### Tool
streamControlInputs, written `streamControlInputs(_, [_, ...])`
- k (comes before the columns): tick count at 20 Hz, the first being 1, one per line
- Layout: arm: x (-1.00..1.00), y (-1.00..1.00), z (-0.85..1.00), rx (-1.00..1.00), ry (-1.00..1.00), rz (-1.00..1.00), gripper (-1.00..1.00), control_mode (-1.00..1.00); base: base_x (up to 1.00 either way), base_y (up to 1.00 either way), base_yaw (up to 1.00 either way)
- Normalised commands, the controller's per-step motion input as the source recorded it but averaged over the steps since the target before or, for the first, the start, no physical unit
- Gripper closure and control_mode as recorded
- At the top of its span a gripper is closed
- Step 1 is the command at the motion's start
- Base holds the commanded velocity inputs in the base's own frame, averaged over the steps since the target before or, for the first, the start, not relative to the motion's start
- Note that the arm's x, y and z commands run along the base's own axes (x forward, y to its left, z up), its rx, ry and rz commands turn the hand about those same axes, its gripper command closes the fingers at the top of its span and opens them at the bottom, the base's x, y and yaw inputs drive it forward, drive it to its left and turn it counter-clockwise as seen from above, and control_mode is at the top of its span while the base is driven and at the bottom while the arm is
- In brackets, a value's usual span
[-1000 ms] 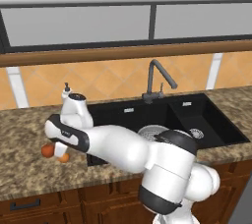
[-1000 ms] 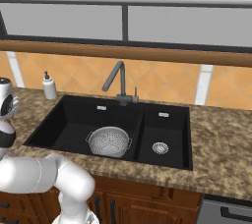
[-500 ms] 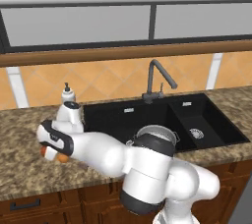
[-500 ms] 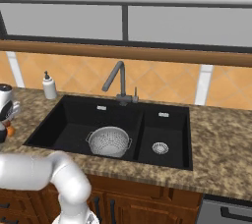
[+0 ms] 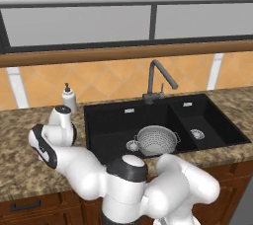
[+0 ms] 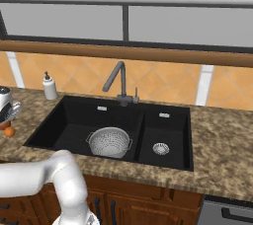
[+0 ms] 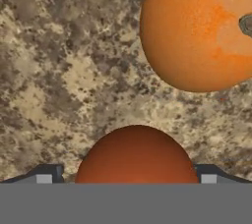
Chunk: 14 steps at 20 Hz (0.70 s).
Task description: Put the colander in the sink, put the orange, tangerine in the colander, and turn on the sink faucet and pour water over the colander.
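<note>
In the hand view my gripper (image 7: 126, 179) is open and points straight down at the speckled counter. A dark orange-red fruit (image 7: 137, 156) sits between its fingertips (image 7: 44, 177), with a gap on the left only. A larger, brighter orange fruit (image 7: 199, 29) with a stem scar lies just beyond. I cannot tell which is the orange and which the tangerine. Two fruits show at the left edge of the right base view. The colander (image 5: 157, 140) (image 6: 109, 141) stands in the larger basin of the black sink (image 5: 113, 120) (image 6: 69, 120). The sink faucet (image 5: 158, 78) (image 6: 118, 83) runs no water.
A white soap dispenser (image 5: 68, 98) (image 6: 49, 87) stands on the counter behind the sink's left corner. My own white arm (image 5: 74, 162) lies low over the counter left of the sink. A tiled wall and a wooden ledge close off the back.
The arm has folded lower and further left, and the hand has come down over the two fruits. The jaws have stayed open. The colander has not moved.
</note>
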Motion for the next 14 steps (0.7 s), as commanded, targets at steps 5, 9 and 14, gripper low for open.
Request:
streamControlInputs(5, [-0.01, 0.75, -0.02, -0.02, 0.04, -0.31, -1.00, -1.00, 0.00, 0.00, 0.00])
streamControlInputs(9, [-0.42, 0.47, -0.20, 0.00, 0.14, -0.34, 1.00, -1.00, 0.00, 0.00, 0.00])
streamControlInputs(14, [-0.81, 0.05, -0.27, 0.00, 0.10, -0.41, 1.00, -1.00, 0.00, 0.00, 0.00])
